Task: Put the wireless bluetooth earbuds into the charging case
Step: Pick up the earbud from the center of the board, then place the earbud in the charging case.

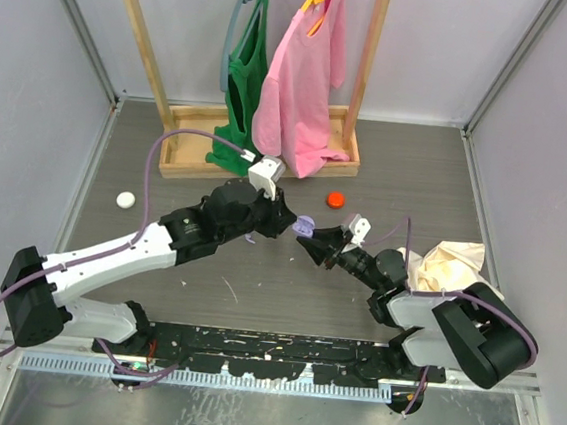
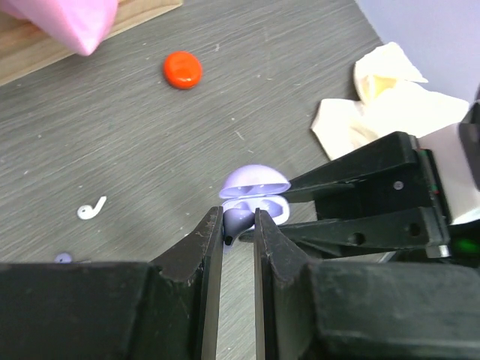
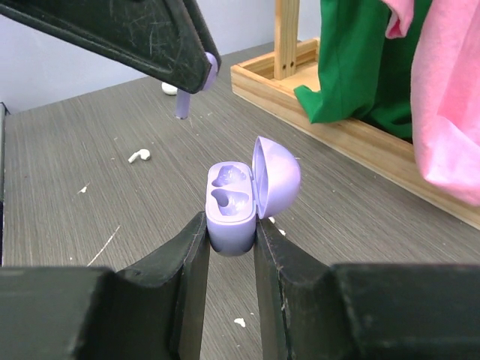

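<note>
My right gripper (image 3: 230, 229) is shut on the lavender charging case (image 3: 232, 214), holding it above the table with its lid (image 3: 277, 176) hinged open. Both sockets look empty. My left gripper (image 2: 238, 225) is shut on one pale lavender earbud (image 2: 238, 222), stem pointing down, just beside and above the case (image 2: 255, 199). In the right wrist view that earbud (image 3: 187, 97) hangs from the left fingers (image 3: 150, 37) up and to the left of the case. A second tiny lavender piece (image 2: 64, 258) lies on the table. From above, both grippers meet at the case (image 1: 305, 225) mid-table.
A red cap (image 1: 336, 199) and a white cap (image 1: 125, 198) lie on the table. A crumpled cream cloth (image 1: 444, 266) sits by the right arm. At the back stands a wooden rack (image 1: 184, 153) with green and pink garments. A white hooked bit (image 2: 91, 208) lies nearby.
</note>
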